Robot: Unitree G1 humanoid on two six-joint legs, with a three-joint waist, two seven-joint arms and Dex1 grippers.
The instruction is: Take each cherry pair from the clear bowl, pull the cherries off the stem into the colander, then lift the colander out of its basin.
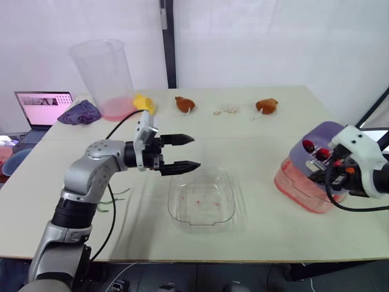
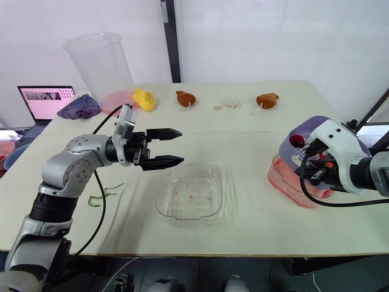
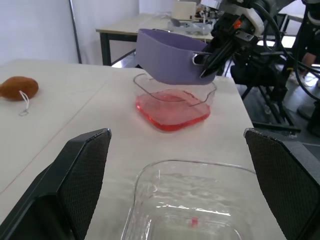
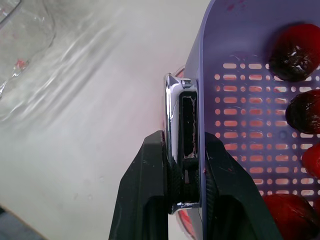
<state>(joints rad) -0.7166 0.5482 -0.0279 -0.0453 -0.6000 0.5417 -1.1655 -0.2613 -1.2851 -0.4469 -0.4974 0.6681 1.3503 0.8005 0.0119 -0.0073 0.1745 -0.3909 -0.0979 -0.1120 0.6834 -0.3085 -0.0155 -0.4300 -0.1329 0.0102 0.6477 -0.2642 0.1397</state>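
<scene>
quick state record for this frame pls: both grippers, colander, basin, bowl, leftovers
left gripper: open, holding nothing, hovering at the clear bowl's far-left rim
right gripper: fingers shut on the colander's metal handle
colander: purple, held up and tilted above the basin; can't tell if fully clear of its rim
cherries: several, inside the colander
basin: on the table, pink liquid in it
clear bowl: no cherries, a few red specks
stems: green, on the table beside the left arm
</scene>
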